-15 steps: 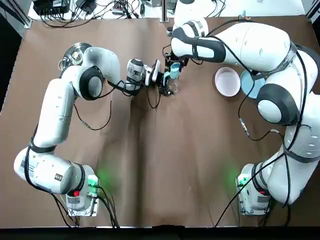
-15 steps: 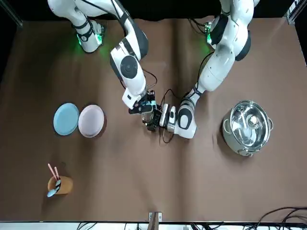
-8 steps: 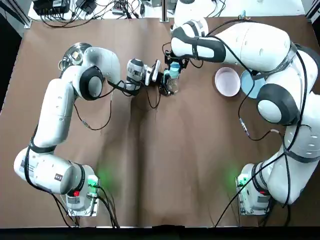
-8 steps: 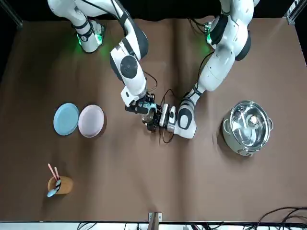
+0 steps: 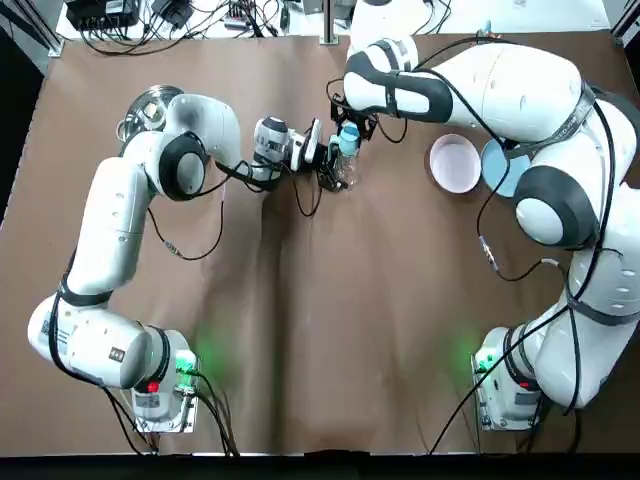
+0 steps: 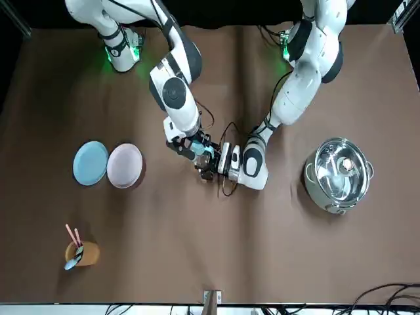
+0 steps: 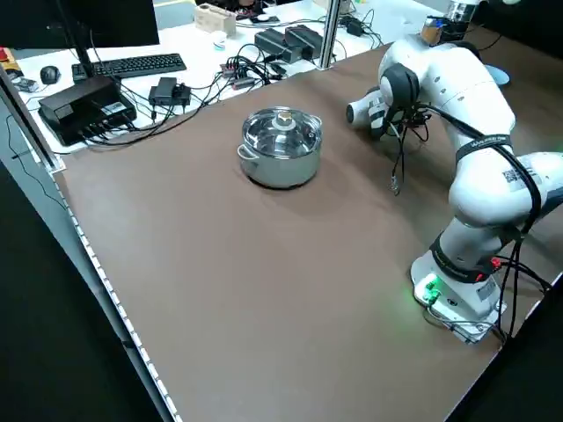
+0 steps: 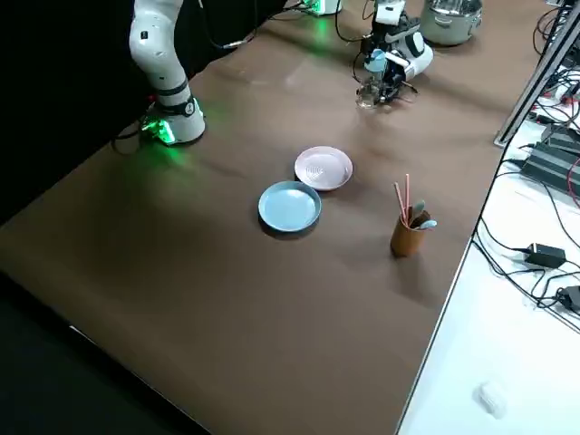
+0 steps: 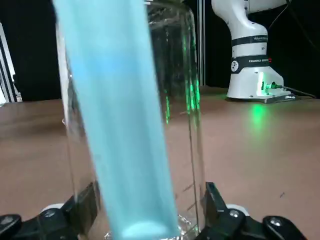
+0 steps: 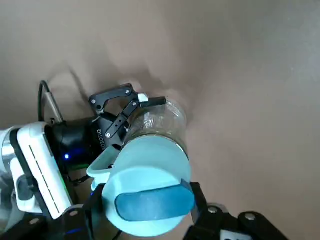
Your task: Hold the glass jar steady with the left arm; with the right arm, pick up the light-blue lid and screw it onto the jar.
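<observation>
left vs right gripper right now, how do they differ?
Load: the left gripper is shut on the glass jar; the right gripper is shut on the light-blue lid.
Pose: the left gripper reaches in sideways, low over the table; the right gripper points down from above the jar.
Shared: both are shut and meet at the same spot.

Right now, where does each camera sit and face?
Top: overhead, looking down; both arms, bases at bottom.
Front: across the table, facing both arms.
Left side: raised, robot's left; left arm, steel pot.
Right side: raised, robot's right; right arm's base, pink plate.
Left wrist: left gripper around glass jar.
Right wrist: right gripper clamping light-blue lid.
Top, front share glass jar, steel pot.
</observation>
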